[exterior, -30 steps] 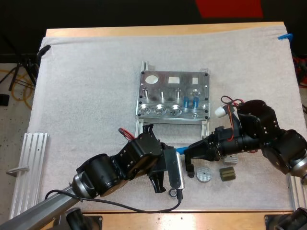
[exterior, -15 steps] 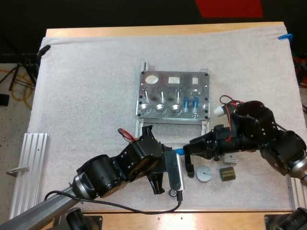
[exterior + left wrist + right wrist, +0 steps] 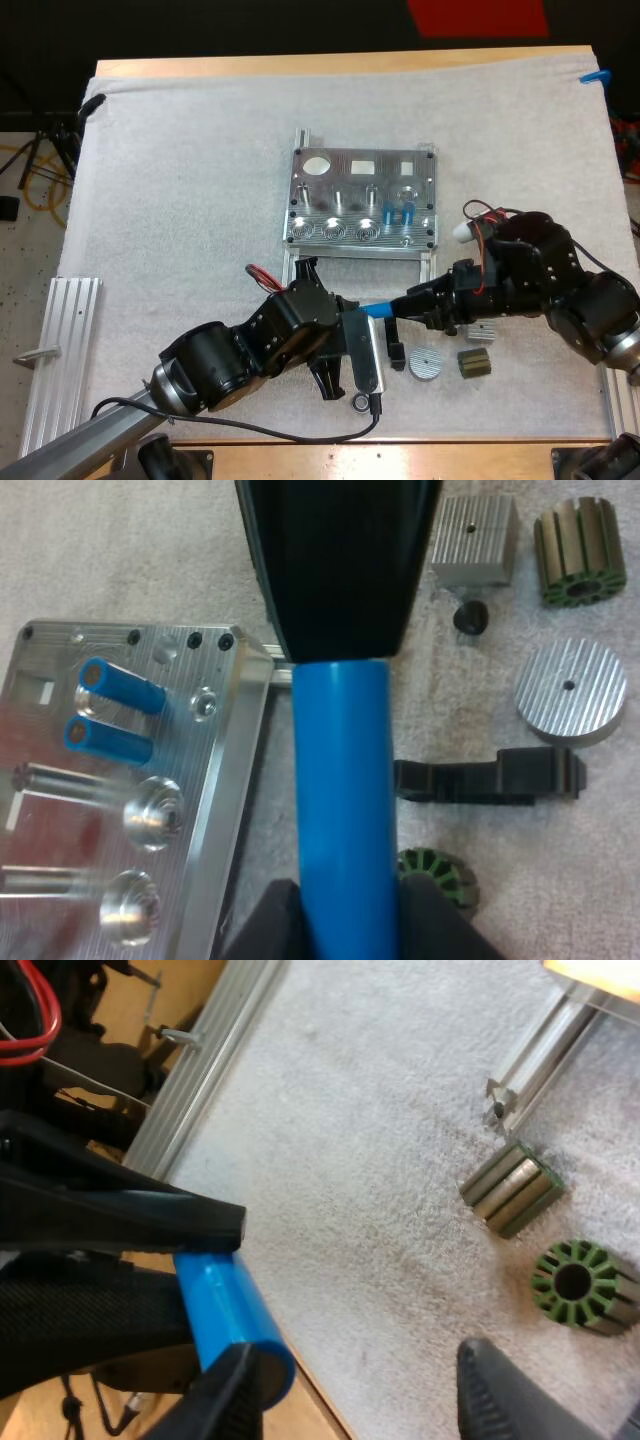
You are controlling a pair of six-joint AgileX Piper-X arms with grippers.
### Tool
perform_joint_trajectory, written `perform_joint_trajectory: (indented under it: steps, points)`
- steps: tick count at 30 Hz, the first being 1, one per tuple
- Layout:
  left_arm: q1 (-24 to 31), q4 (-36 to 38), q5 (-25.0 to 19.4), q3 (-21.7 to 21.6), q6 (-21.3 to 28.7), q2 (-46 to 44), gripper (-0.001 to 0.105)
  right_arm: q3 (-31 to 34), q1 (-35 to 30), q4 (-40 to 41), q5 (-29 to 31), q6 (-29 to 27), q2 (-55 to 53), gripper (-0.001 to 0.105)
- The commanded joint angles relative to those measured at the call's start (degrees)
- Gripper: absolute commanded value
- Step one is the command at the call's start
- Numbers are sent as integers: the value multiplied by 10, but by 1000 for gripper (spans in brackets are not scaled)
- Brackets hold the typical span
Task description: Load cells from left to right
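Note:
The metal fixture (image 3: 360, 200) lies mid-mat with two blue cylinders (image 3: 398, 212) standing in its right end, seen close up as a pair (image 3: 115, 710) in the fixture's corner (image 3: 235, 720). My left gripper (image 3: 365, 314) is shut on another blue cylinder (image 3: 345, 810), held off the mat in front of the fixture. My right gripper (image 3: 405, 303) sits at that cylinder's free end. In the right wrist view its fingers (image 3: 500, 1390) stand wide apart, one beside the cylinder's tip (image 3: 235, 1335).
Loose parts lie on the mat under and right of the grippers: a silver disc (image 3: 426, 364), a dark ribbed part (image 3: 474, 363), a silver block (image 3: 481, 333), a black bracket (image 3: 490, 778) and a green rotor (image 3: 585, 1285). An aluminium rail (image 3: 60, 350) lies at the mat's left edge.
My right gripper has edged lower and slightly away from the mat's near side, closing on the free end of the blue cylinder. The left arm and its cylinder have stayed put.

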Motion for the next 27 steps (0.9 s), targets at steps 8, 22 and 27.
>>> perform_joint_trajectory:
  steps: [8, 22, 27]
  points:
    - [-2, -43, 1, -4, -1, -3, 0, -2, 2, -59, -74, -4, 27, 44]
    - [-2, -44, -1, -4, -1, -3, 0, -2, 2, -59, -123, 10, 25, 38]
    - [-2, -44, -1, -4, 0, -3, 0, -2, 2, -59, -123, 10, 25, 5]
